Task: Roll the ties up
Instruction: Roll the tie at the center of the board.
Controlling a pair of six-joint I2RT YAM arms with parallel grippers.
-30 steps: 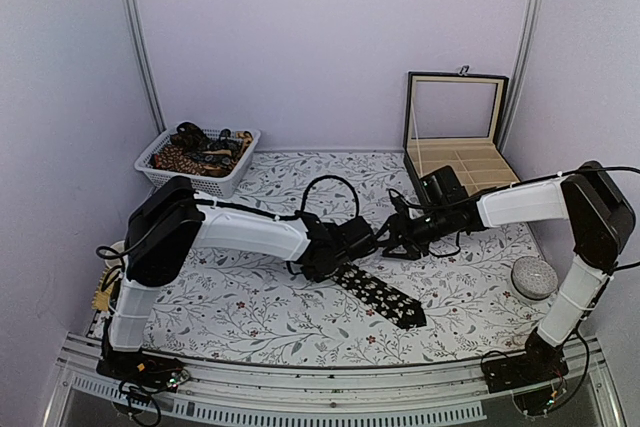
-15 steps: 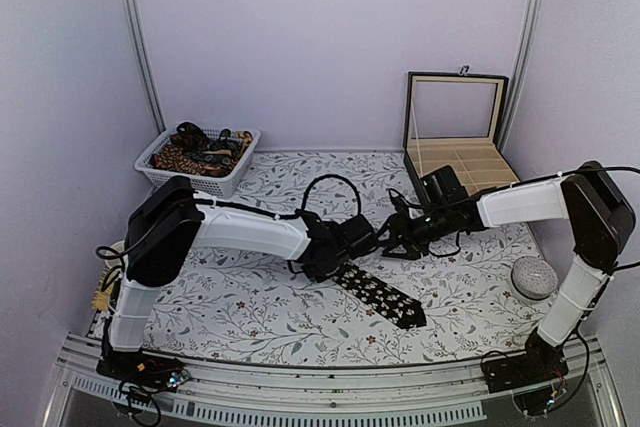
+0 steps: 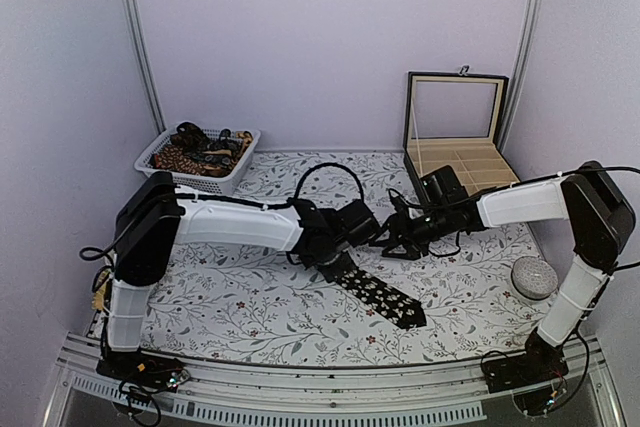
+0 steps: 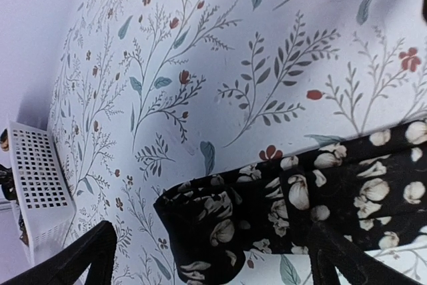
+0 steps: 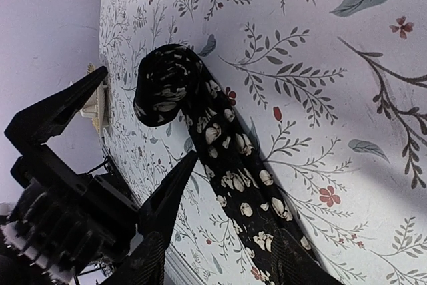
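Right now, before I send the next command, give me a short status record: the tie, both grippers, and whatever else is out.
tie: black with pale flowers, lying flat, narrow end rolled up, wide end unrolled
left gripper: jaws wide open, straddling the rolled end, not clamping it
right gripper: jaws partly open, tips to the right of the roll, clear of it
basket: far left corner, holds other ties
box: far right, lid standing open

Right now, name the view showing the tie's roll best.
Right wrist: the roll shows whole, unblocked. Left wrist catches it low, side-on, near the frame's edge. The top view shows only the tie's flat tail.
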